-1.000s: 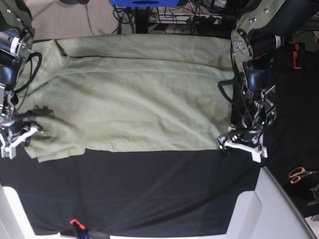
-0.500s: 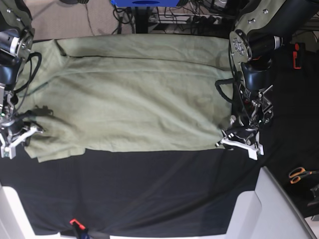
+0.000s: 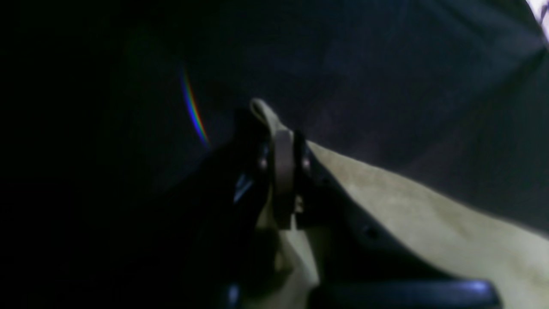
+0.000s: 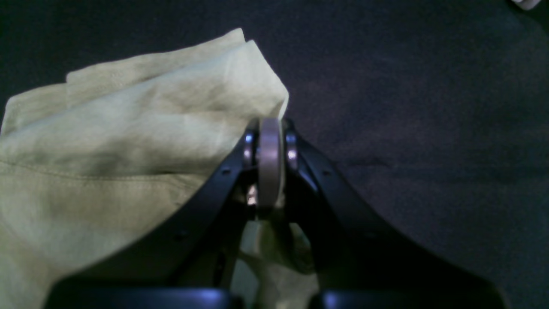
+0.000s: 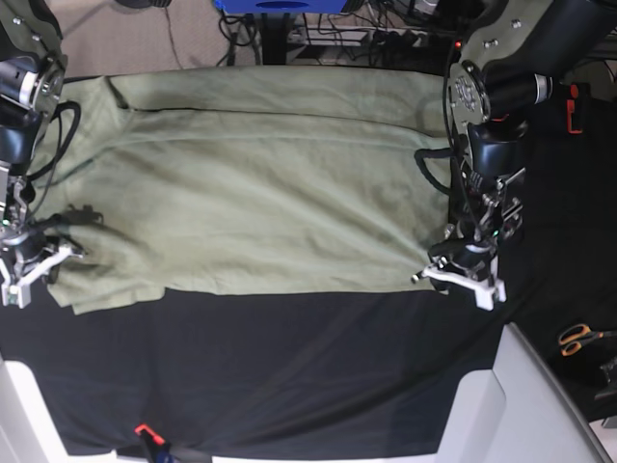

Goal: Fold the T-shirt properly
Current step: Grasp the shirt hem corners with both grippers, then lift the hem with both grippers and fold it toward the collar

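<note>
We are keeping both grippers clamped on the sage-green T-shirt (image 5: 260,203), which is lying spread across the black-covered surface (image 5: 289,376). Our left gripper (image 3: 283,171) is pinching the shirt's near edge at its corner on the base view's right, a small tip of fabric poking out beyond the fingers. Our right gripper (image 4: 270,163) is pinching bunched fabric near the opposite corner. Orange-handled scissors (image 5: 583,338) are lying to the base view's right.
</note>
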